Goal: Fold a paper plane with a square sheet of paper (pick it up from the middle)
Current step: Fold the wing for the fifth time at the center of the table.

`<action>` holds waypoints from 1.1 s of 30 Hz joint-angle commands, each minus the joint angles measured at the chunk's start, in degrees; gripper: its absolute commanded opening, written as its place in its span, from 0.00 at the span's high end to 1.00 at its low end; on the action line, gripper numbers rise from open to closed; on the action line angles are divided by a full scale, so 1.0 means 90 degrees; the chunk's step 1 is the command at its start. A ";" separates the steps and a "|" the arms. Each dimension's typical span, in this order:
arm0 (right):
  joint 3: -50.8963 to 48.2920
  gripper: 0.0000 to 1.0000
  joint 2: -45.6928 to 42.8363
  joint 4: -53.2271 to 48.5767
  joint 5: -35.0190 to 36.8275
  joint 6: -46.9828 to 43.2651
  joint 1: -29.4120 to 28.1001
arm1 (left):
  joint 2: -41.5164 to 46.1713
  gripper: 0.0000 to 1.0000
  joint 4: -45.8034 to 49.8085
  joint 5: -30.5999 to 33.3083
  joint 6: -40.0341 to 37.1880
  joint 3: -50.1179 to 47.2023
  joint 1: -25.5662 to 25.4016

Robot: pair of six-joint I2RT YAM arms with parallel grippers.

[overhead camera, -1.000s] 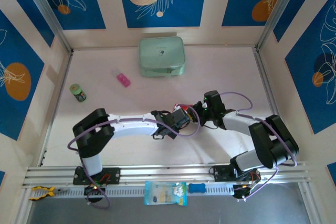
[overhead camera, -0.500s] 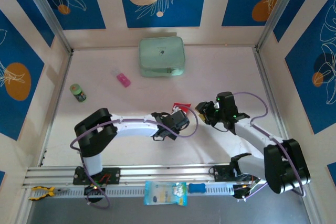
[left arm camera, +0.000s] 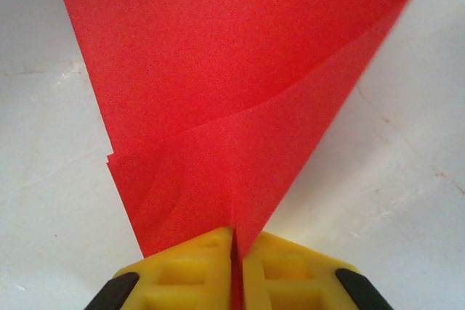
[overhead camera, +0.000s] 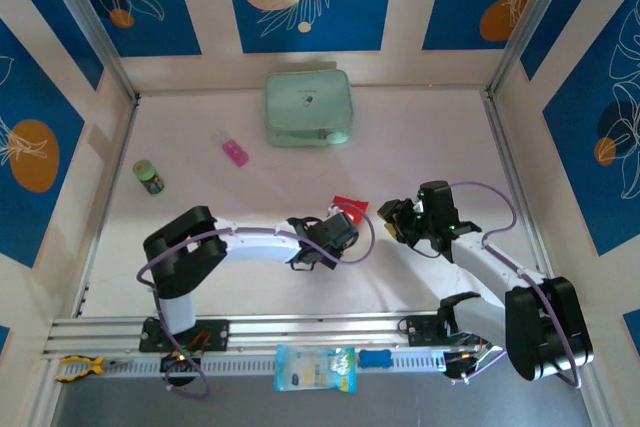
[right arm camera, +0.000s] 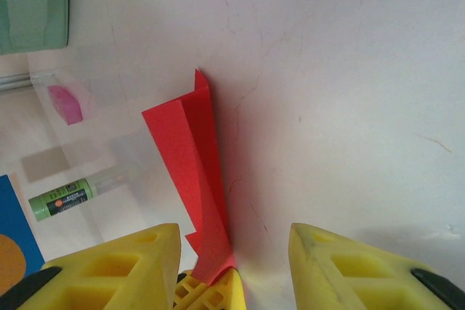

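Left gripper: fingers pressed together, pinching the paper.
Right gripper: spread, empty, just beside the paper.
Risk: single pinch slips; the flap, seemingly uncreased, springs open.

Red sheet juts from the left tool — right tool just beside.

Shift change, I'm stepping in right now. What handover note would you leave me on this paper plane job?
Left gripper: shut, pinching the red paper at its narrow near end.
Right gripper: open, holding nothing, just to the right of the paper.
Done: sheet picked up and partly folded, with overlapping layers showing.
Left: it is no slim dart yet, so the remaining folds are yours.
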State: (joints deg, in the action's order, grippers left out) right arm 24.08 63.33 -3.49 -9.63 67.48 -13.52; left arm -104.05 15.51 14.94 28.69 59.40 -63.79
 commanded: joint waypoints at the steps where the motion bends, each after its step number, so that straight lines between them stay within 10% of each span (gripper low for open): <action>1: -0.0062 0.56 0.0032 0.0060 -0.0206 -0.0161 0.0029 | 0.0213 0.89 -0.0351 -0.0638 0.0091 -0.0271 0.0126; 33: 0.0032 0.70 0.1266 0.1852 -0.1852 -0.1652 -0.0678 | 0.0109 0.91 -0.3351 -0.4848 0.1305 -0.1635 0.1816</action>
State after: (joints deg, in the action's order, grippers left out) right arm 22.81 73.47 11.64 -22.90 55.40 -18.55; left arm -101.67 -11.64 -24.82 38.79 45.71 -48.31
